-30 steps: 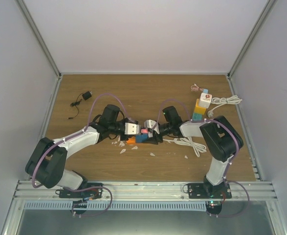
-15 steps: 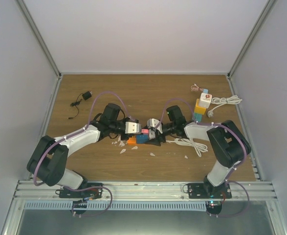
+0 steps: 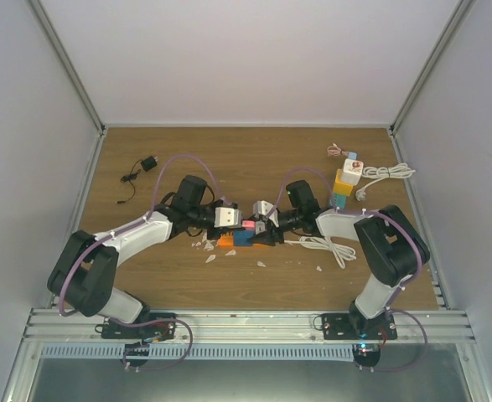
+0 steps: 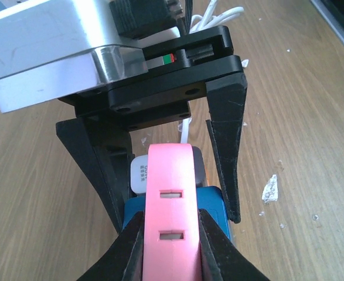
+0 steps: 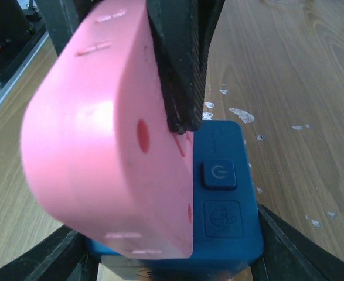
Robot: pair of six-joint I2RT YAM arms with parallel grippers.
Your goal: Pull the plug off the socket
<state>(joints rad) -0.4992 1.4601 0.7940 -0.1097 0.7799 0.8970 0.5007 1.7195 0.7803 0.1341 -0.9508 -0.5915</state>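
A pink plug piece [image 3: 248, 225] with slots sits on top of a blue socket block [image 3: 242, 237] at the table's middle. My left gripper [image 4: 170, 234] is shut on the pink piece [image 4: 172, 193], its fingertips [image 4: 133, 237] pinching both sides. My right gripper [image 5: 172, 260] is shut on the blue block [image 5: 224, 199], which has a power button. The right gripper's black fingers [image 4: 224, 134] flank the blue block [image 4: 214, 205] in the left wrist view. A left finger [image 5: 180, 70] presses the pink piece [image 5: 101, 146] in the right wrist view. Pink and blue look joined.
An orange block [image 3: 225, 241] lies beside the blue one. White flakes [image 3: 210, 251] are scattered in front. A white cable coil [image 3: 325, 247] lies to the right. A stack of coloured blocks [image 3: 344, 186] and a white cable [image 3: 388, 173] stand back right. A black adapter [image 3: 148, 163] lies back left.
The right arm has shifted its elbow slightly outward and its gripper has closed slightly on the blue block. The left gripper and the pink piece have barely moved.
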